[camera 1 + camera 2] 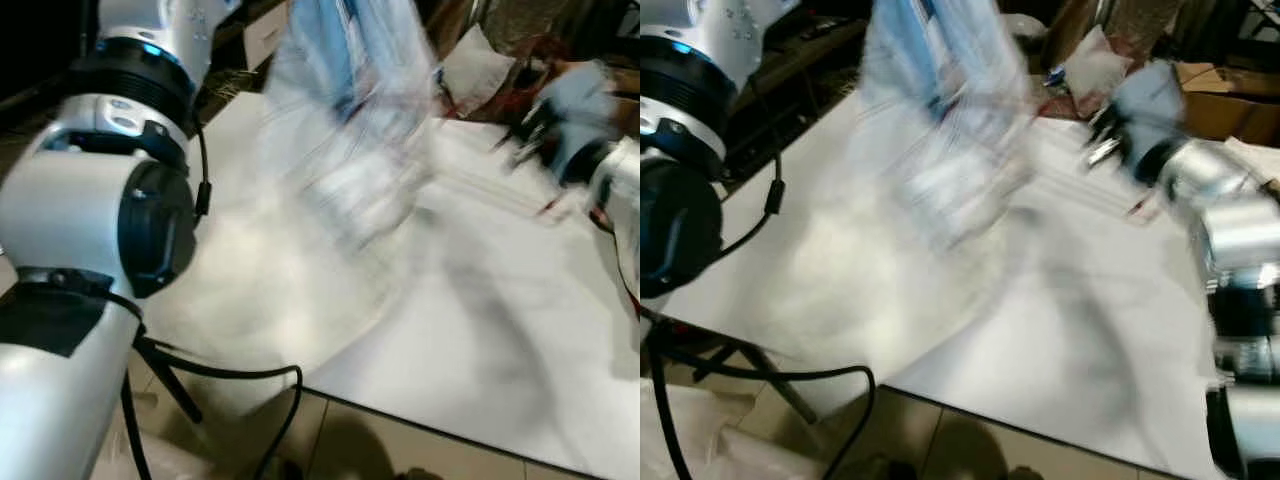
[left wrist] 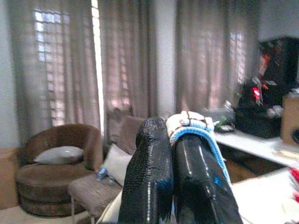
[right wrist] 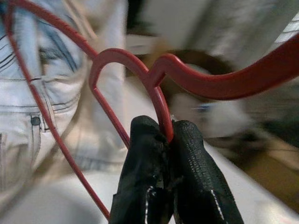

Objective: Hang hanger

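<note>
The head views are blurred by motion. A pale blue and white denim garment [image 1: 340,130] hangs over the white table [image 1: 480,350], held up from above by my left arm [image 1: 100,210]. In the left wrist view my left gripper [image 2: 170,129] is shut on a fold of the blue-edged white cloth [image 2: 191,123]. At the table's far right my right gripper [image 1: 1105,135] holds a red hanger [image 3: 154,79]. Its fingers [image 3: 187,154] are shut on the hanger's thin frame just below the hook. The garment [image 3: 28,93] shows behind the hanger.
A black cable [image 1: 250,375] loops off the table's near edge above the tiled floor. Bags and a cardboard box [image 1: 1210,110] crowd the far side. A brown armchair [image 2: 56,158] and curtained windows stand beyond.
</note>
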`<state>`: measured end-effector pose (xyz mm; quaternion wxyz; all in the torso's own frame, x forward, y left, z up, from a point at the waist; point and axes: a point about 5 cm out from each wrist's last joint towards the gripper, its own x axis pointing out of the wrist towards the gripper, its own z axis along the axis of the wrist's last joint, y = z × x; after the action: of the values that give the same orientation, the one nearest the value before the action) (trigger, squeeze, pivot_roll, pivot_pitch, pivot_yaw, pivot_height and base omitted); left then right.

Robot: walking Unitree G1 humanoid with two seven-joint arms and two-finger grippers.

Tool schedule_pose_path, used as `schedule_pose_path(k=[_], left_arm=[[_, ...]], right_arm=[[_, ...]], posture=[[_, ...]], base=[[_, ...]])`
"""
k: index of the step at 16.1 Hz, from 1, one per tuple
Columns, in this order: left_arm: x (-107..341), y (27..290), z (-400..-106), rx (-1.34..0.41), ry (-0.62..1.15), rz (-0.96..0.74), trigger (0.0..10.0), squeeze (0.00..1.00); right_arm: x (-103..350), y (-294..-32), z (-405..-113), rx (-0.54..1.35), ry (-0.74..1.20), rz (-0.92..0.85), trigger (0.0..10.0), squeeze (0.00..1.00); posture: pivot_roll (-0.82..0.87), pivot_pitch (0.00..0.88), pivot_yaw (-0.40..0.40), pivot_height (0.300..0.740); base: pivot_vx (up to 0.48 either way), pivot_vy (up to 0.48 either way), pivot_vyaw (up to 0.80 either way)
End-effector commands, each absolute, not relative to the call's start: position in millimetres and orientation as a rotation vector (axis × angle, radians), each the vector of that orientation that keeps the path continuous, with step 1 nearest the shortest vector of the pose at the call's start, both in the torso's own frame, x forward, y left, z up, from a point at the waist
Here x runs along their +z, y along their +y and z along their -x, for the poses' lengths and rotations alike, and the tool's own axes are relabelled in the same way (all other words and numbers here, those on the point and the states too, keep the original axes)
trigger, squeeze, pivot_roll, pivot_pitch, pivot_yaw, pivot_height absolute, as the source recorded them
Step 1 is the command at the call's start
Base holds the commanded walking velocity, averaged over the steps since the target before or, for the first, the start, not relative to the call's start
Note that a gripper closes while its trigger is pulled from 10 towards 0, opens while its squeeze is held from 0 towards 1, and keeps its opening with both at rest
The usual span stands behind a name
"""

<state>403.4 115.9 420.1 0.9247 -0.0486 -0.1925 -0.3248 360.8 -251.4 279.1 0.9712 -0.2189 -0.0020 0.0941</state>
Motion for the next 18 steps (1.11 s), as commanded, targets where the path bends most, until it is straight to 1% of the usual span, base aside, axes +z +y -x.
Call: schedule_pose_path(k=[1, 2, 3, 4, 5, 6, 7, 8, 9, 10, 11, 12, 13, 14, 15, 16, 17, 18], left_arm=[[451.4, 131.6, -394.1, -0.606, -0.519, 0.139, 10.0, 0.00], [454.9, 148.1, -393.7, -0.529, -0.553, 0.169, 10.0, 0.00], [451.8, 163.8, -395.1, -0.454, -0.555, 0.177, 10.0, 0.00], [439.5, 180.9, -399.0, -0.378, -0.526, 0.201, 10.0, 0.00], [425.0, 193.1, -402.9, -0.318, -0.488, 0.220, 10.0, 0.00], [391.5, 206.2, -410.6, -0.240, -0.388, 0.211, 10.0, 0.00], [317.7, 216.3, -419.4, -0.157, -0.175, 0.192, 10.0, 0.00], [289.1, 216.7, -419.9, -0.141, -0.090, 0.207, 10.0, 0.00], [237.6, 214.3, -416.3, -0.120, 0.055, 0.221, 10.0, 0.00], [219.6, 212.1, -413.7, -0.117, 0.108, 0.235, 10.0, 0.00], [171.2, 195.0, -402.1, -0.176, 0.251, 0.238, 10.0, 0.00], [142.7, 176.3, -387.0, -0.281, 0.328, 0.237, 10.0, 0.00], [137.1, 168.4, -377.0, -0.350, 0.331, 0.196, 10.0, 0.00], [139.8, 167.2, -369.9, -0.402, 0.293, 0.107, 10.0, 0.00], [142.2, 168.5, -368.7, -0.419, 0.277, 0.082, 10.0, 0.00], [155.2, 171.2, -366.3, -0.465, 0.221, 0.029, 10.0, 0.00], [161.2, 170.7, -364.4, -0.498, 0.200, -0.008, 10.0, 0.00], [171.4, 168.4, -359.0, -0.572, 0.164, -0.079, 10.0, 0.00]], right_arm=[[310.1, -279.3, -362.6, -0.011, -0.122, 0.434, 10.0, 0.00], [336.9, -294.4, -362.8, -0.124, -0.226, 0.442, 10.0, 0.00], [358.5, -299.3, -360.2, -0.172, -0.327, 0.455, 10.0, 0.00], [375.6, -296.9, -356.6, -0.156, -0.433, 0.446, 10.0, 0.00], [381.8, -292.5, -354.1, -0.117, -0.487, 0.440, 10.0, 0.00], [368.3, -278.1, -356.6, 0.047, -0.458, 0.437, 10.0, 0.00], [327.7, -255.7, -357.1, 0.298, -0.353, 0.486, 10.0, 0.00], [315.3, -250.5, -355.0, 0.359, -0.329, 0.499, 10.0, 0.00], [295.5, -244.3, -349.2, 0.454, -0.283, 0.509, 10.0, 0.00], [289.1, -242.9, -346.5, 0.488, -0.269, 0.522, 10.0, 0.00], [273.9, -242.4, -333.2, 0.591, -0.218, 0.554, 10.0, 0.00], [265.5, -246.8, -322.0, 0.639, -0.165, 0.572, 10.0, 0.00], [263.0, -251.0, -316.6, 0.649, -0.138, 0.587, 10.0, 0.00], [261.9, -254.5, -312.0, 0.653, -0.114, 0.619, 10.0, 0.00], [261.7, -256.0, -310.7, 0.651, -0.104, 0.632, 10.0, 0.00], [260.5, -260.2, -308.0, 0.640, -0.073, 0.669, 10.0, 0.00], [257.5, -262.1, -307.9, 0.627, -0.045, 0.690, 10.0, 0.00], [247.8, -265.2, -308.0, 0.602, 0.024, 0.739, 10.0, 0.00]], posture=[[-0.12, 0.000, 0.051, 0.740], [-0.12, 0.000, 0.051, 0.740], [-0.12, 0.000, 0.053, 0.740], [-0.12, 0.000, 0.059, 0.740], [-0.13, 0.000, 0.063, 0.740], [-0.13, 0.000, 0.067, 0.740], [-0.13, 0.000, 0.070, 0.740], [-0.13, 0.000, 0.069, 0.740], [-0.13, 0.000, 0.073, 0.740], [-0.13, 0.000, 0.073, 0.740], [-0.14, 0.000, 0.081, 0.740], [-0.14, 0.000, 0.088, 0.740], [-0.14, 0.000, 0.091, 0.740], [-0.14, 0.000, 0.092, 0.740], [-0.14, 0.000, 0.093, 0.740], [-0.14, 0.000, 0.092, 0.740], [-0.14, 0.000, 0.091, 0.740], [-0.14, 0.000, 0.093, 0.740]], base=[[0.000, 0.000, 0.00], [0.000, 0.000, 0.00], [0.000, 0.000, 0.00], [0.000, 0.000, 0.00], [0.000, 0.000, 0.00], [0.000, 0.000, 0.00], [0.000, 0.000, 0.00], [0.000, 0.000, 0.00], [0.000, 0.000, 0.00], [0.000, 0.000, 0.00], [0.000, 0.000, 0.00], [0.000, 0.000, 0.00], [0.000, 0.000, 0.00], [0.000, 0.000, 0.00], [0.000, 0.000, 0.00], [0.000, 0.000, 0.00], [0.000, 0.000, 0.00], [0.000, 0.000, 0.00]])
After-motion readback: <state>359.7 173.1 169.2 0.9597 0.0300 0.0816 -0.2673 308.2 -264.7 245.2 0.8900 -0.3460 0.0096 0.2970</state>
